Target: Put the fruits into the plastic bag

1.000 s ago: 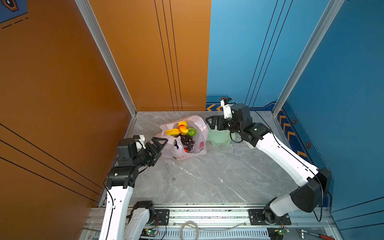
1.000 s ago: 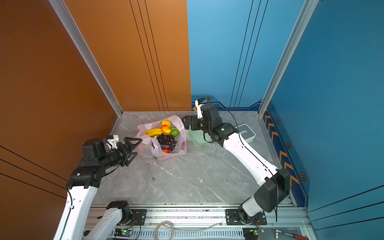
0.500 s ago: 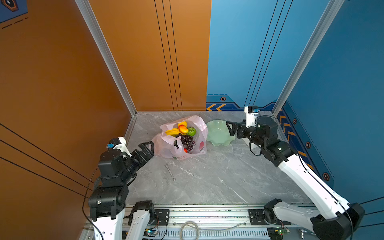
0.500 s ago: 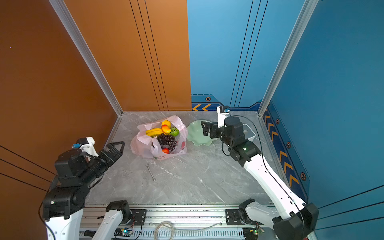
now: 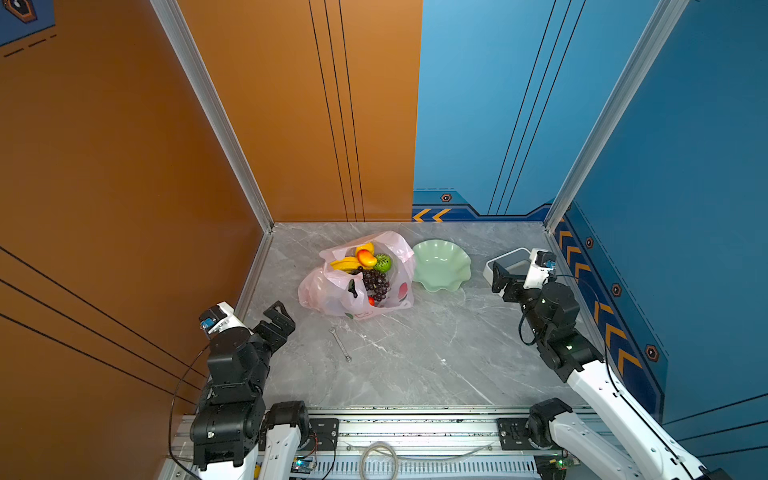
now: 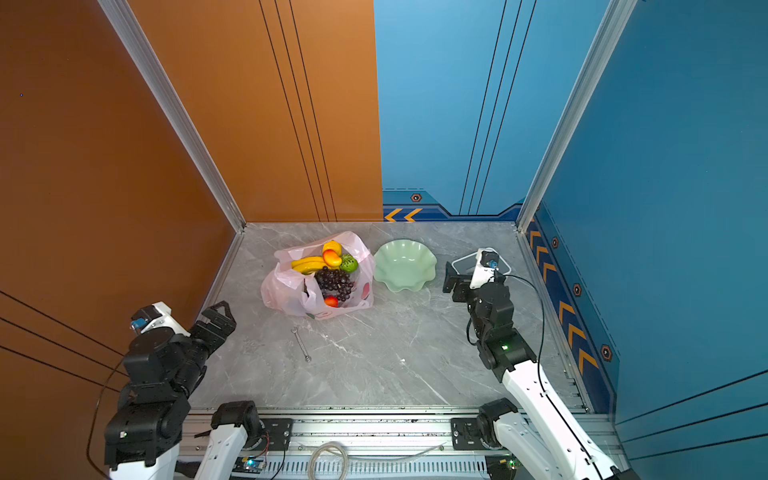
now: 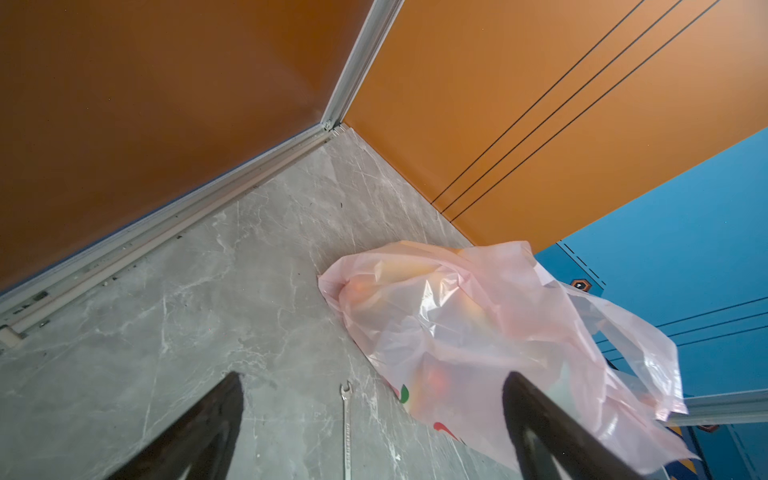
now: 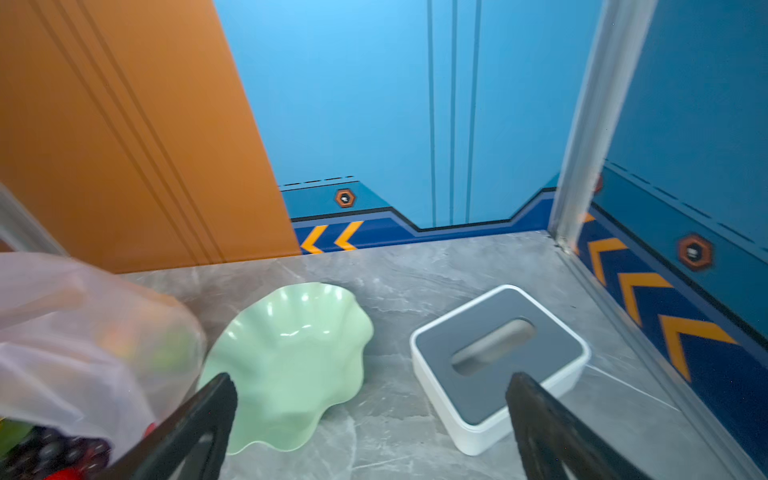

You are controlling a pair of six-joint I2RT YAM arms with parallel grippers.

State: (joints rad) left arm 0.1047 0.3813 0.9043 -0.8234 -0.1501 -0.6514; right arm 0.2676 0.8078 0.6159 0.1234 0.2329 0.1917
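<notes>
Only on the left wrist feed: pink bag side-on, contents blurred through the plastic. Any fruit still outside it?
Observer: None visible. In both top views the banana bunch, a mango and the grapes sit in the open mouth of the plastic bag.
Operator: What's on the bag's other side?
Observer: A green dish, with nothing in it.
Operator: Right pincer?
Observer: The right pincer is open and holds nothing. It hangs near the white-and-grey box, apart from the bag.
</notes>
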